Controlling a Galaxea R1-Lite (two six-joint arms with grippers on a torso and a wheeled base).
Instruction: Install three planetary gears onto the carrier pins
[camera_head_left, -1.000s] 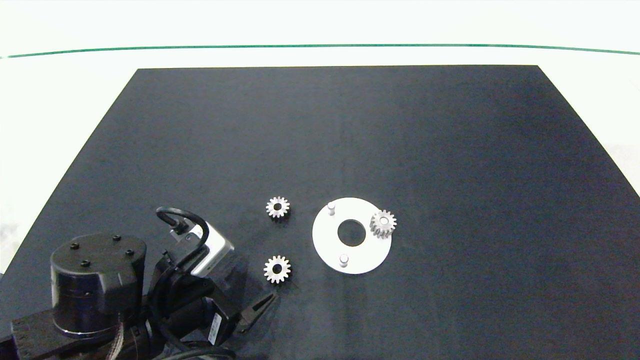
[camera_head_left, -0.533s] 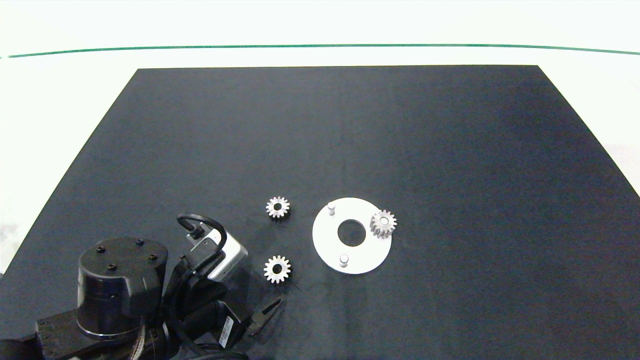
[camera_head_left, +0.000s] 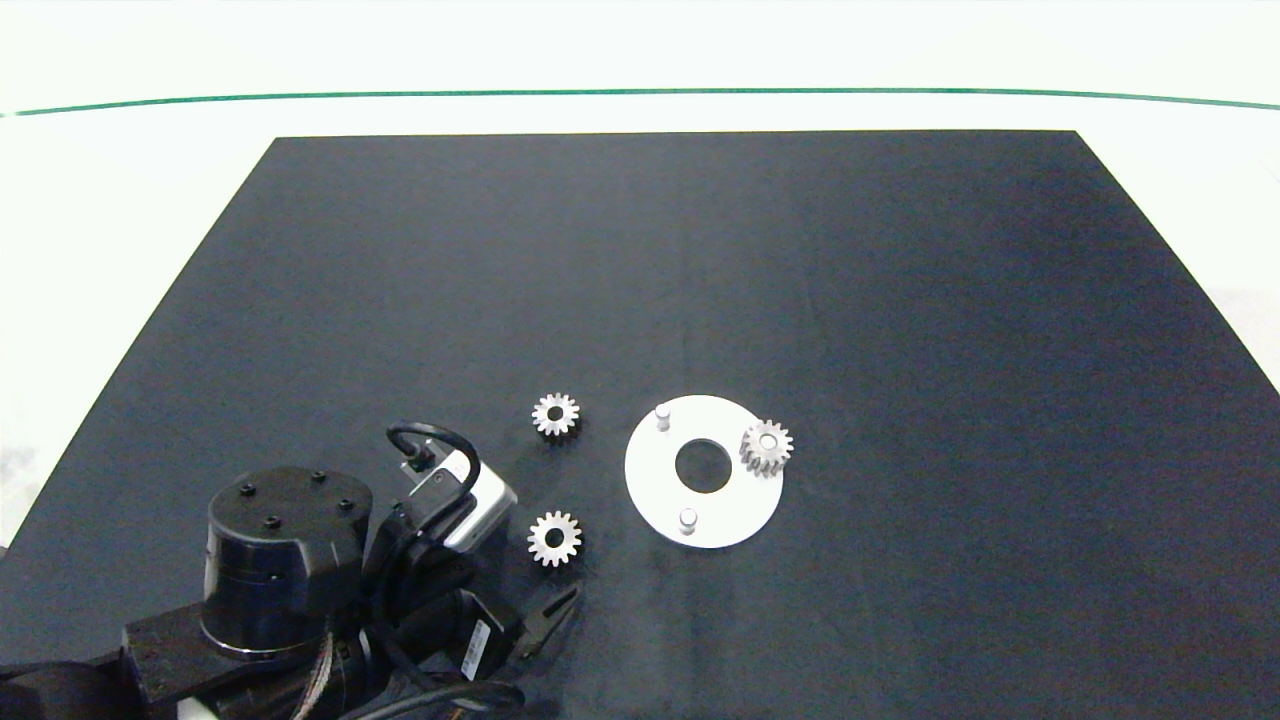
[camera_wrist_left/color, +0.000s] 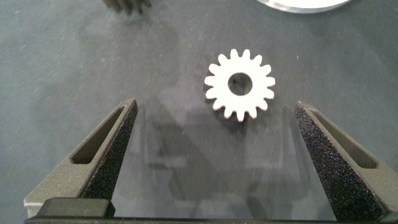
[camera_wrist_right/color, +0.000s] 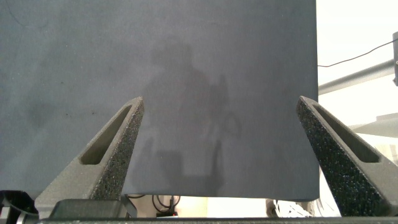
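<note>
The left hand (camera_head_left: 552, 612) sits at the near left of the counter (camera_head_left: 900, 300), its fingers spread wide and empty; the nearer loose gear (camera_head_left: 554, 538) lies flat just ahead of them, slightly off toward one finger; a gear has no long axis, so any grip line should do. A second loose gear (camera_head_left: 555, 414) lies farther back; the white disc (camera_head_left: 735, 505) carries one seated gear (camera_head_left: 767, 447) and two bare pins (camera_head_left: 662, 416). The right hand (camera_wrist_right/color: 221, 155), also spread wide, is off to the right, over the counter's edge and outside the head view; the left is nearer. Against a second ago, the left arm has come rightward toward the gear.
</note>
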